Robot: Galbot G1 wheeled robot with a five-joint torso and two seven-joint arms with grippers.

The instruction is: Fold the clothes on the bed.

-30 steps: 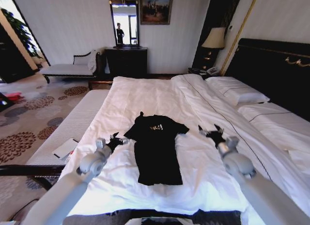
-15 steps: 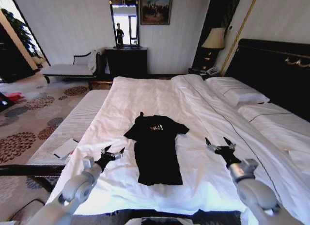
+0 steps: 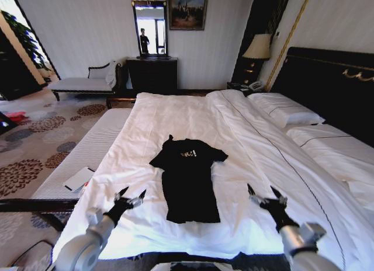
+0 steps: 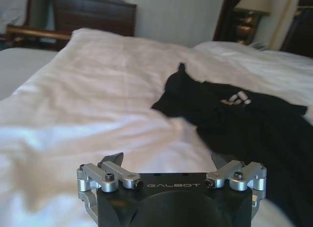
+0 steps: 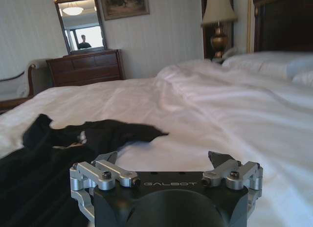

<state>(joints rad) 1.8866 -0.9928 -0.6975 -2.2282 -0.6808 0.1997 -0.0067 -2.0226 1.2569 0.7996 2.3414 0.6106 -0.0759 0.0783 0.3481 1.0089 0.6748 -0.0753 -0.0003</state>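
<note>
Pale striped walls (image 3: 87,31) close the room. Against the far wall stands a dark wood dresser (image 3: 152,73) with a tall framed mirror (image 3: 149,27) above it, and a framed painting (image 3: 188,9) hangs just beside the mirror. A pale chaise bench (image 3: 87,81) sits near the dresser. An unlit table lamp (image 3: 258,47) stands in the corner. The carpet (image 3: 35,142) carries a dark floral pattern.
</note>
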